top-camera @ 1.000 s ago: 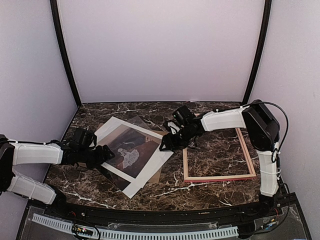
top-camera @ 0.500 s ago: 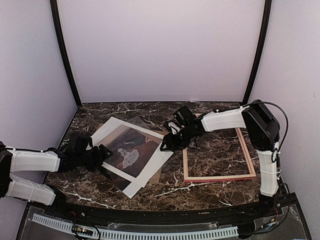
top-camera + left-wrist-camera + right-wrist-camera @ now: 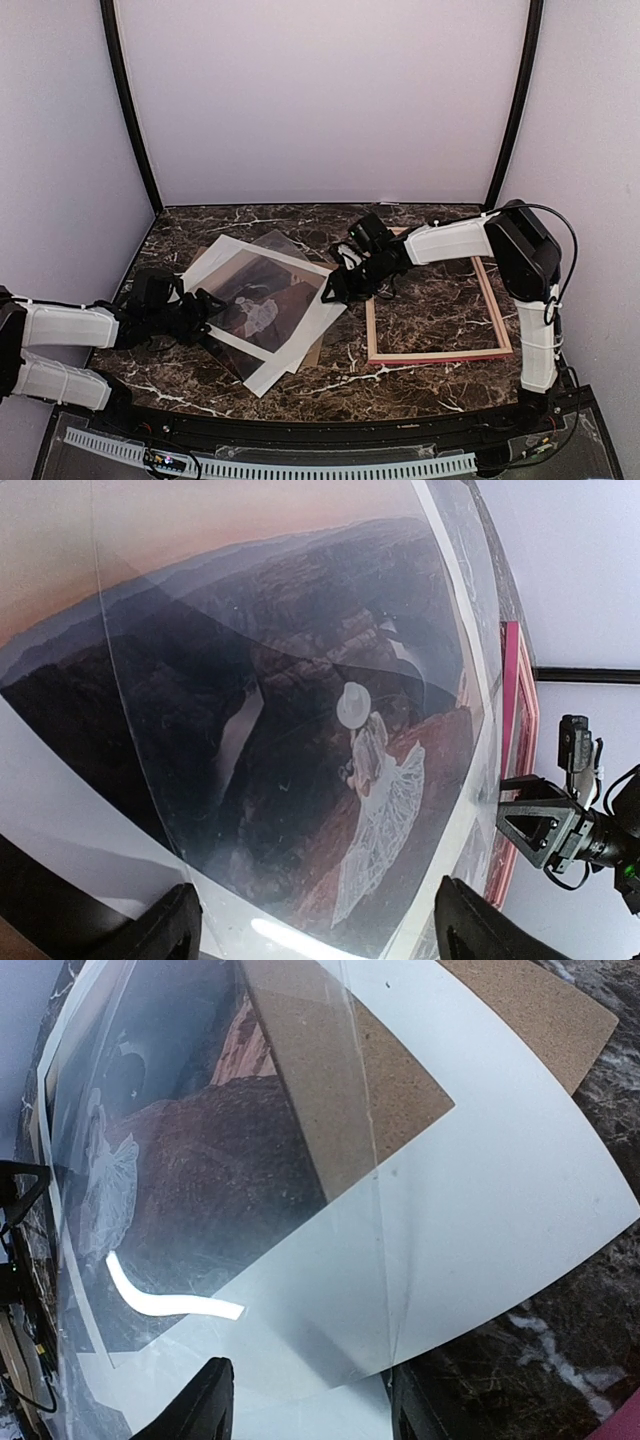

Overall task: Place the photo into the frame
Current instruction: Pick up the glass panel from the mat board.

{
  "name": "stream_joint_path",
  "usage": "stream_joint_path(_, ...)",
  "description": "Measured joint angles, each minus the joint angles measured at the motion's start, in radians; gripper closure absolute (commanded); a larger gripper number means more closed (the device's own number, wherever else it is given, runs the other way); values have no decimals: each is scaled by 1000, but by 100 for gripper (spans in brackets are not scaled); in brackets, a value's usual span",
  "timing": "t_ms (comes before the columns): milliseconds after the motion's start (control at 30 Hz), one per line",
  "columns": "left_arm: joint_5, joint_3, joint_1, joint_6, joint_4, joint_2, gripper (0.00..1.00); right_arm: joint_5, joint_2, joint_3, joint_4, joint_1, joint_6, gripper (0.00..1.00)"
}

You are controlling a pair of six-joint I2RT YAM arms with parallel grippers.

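The photo point(image 3: 262, 305), dark landscape with a white-dressed figure, lies face up on the table at left centre, inside a white mat border point(image 3: 285, 355) and under a clear sheet point(image 3: 285, 250). It fills the left wrist view point(image 3: 300, 730) and shows in the right wrist view point(image 3: 200, 1170). The pink frame point(image 3: 440, 354) lies empty on the table to the right. My left gripper point(image 3: 208, 303) is open at the photo's left edge, fingers wide apart point(image 3: 315, 920). My right gripper point(image 3: 328, 290) is open over the mat's right corner point(image 3: 305, 1400).
A brown cardboard board point(image 3: 360, 1070) lies under the mat; a corner sticks out point(image 3: 313, 350). The clear sheet's edge point(image 3: 380, 1160) crosses the mat point(image 3: 500, 1180). The frame's rail point(image 3: 510, 730) shows pink past the photo. Walls enclose the dark marble table point(image 3: 440, 300).
My left arm has shifted only a little, its gripper still at the photo's left edge. The clear sheet now hazes more of the photo. The right gripper has barely moved.
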Motion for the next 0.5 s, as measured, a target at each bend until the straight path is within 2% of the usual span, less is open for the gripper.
stream_joint_path(500, 61, -5, 12, -11, 73, -6, 15, -27, -2, 1, -19, 1, -9, 45)
